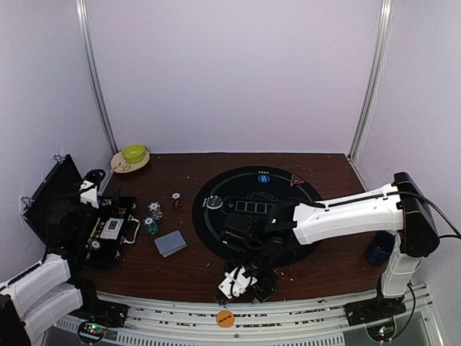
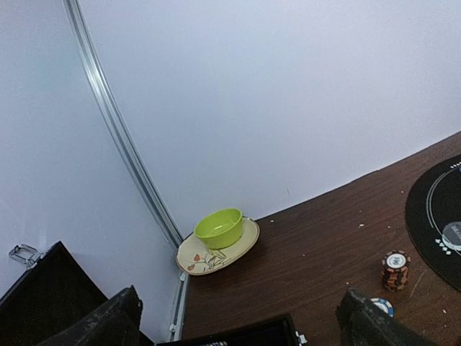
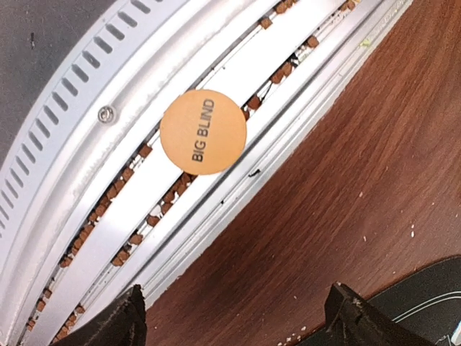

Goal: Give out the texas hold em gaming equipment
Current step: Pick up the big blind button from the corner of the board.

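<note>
The orange BIG BLIND disc [image 3: 203,132] lies off the counter [image 3: 346,166] on the grooved metal rail [image 3: 238,65], upper centre of the right wrist view, straight ahead of the nearer right tool [image 3: 241,321], its fingers spread and empty

table [image 1: 180,275] — dark wood | on it: black mat [image 1: 205,229], card deck [image 1: 171,244], chip stacks [image 1: 155,210], plate [image 1: 141,164]

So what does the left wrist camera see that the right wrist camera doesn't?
Only the left wrist view: a green bowl on a flowered plate by the wall, and a stack of reddish chips. Only the right wrist view: an orange disc reading BIG BLIND, lying on the metal rail beyond the table's edge. Both: the brown tabletop, part of the black round mat, and the camera's own dark fingers spread apart.
</note>
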### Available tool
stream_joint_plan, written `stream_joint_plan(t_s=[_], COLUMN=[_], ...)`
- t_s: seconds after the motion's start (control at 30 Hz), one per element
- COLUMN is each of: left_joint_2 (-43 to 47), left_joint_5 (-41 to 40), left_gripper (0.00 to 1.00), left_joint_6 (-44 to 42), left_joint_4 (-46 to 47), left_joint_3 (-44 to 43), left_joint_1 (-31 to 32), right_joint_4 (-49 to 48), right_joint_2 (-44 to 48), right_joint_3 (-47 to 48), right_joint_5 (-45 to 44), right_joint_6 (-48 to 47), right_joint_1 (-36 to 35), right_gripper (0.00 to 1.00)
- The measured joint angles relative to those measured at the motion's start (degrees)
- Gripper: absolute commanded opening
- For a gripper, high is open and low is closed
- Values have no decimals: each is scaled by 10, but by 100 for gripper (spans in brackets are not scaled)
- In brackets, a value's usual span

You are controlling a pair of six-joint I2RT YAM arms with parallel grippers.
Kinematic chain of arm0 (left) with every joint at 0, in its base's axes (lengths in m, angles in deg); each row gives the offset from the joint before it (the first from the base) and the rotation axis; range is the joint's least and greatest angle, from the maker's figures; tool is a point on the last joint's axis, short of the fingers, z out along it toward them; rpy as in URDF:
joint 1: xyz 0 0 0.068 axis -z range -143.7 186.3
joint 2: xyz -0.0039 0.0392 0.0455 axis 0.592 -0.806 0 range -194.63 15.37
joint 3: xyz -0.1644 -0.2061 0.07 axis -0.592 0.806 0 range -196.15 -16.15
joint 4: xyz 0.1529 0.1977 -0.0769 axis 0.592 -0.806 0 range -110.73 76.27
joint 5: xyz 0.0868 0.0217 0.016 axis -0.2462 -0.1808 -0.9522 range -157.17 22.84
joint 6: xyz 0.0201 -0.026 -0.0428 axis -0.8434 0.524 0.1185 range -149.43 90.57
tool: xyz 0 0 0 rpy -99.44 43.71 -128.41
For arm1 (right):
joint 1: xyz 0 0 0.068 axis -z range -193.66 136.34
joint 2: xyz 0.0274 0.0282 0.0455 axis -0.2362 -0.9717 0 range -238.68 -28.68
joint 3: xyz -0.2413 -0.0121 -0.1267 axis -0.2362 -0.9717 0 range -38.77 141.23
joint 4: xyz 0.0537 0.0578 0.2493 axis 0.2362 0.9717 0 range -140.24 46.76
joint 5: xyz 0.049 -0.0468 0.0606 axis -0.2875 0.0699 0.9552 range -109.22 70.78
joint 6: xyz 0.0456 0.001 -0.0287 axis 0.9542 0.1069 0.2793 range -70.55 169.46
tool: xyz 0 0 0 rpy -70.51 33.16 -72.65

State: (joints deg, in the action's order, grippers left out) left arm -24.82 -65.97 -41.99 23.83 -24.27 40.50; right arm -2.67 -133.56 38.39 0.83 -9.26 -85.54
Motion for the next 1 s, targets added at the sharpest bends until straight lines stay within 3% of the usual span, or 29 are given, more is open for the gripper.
stream_joint_plan(t_s=[0.17, 0.37, 1.0], left_joint_2=[103, 141, 129], left_joint_5=[18, 30, 37], left_gripper=[98, 98, 98], left_joint_6=[-11, -19, -19], left_joint_4=[-113, -182, -198], left_joint_3=[6, 23, 24], left_joint_1=[0, 0, 0], right_joint_4=[3, 2, -2], right_joint_2=[-18, -63, -116], right_joint_3=[37, 57, 93], right_joint_5=[-9, -23, -54], right_joint_6=[2, 7, 34], right_joint_1=[-41, -83, -96], right_gripper=[86, 88, 83])
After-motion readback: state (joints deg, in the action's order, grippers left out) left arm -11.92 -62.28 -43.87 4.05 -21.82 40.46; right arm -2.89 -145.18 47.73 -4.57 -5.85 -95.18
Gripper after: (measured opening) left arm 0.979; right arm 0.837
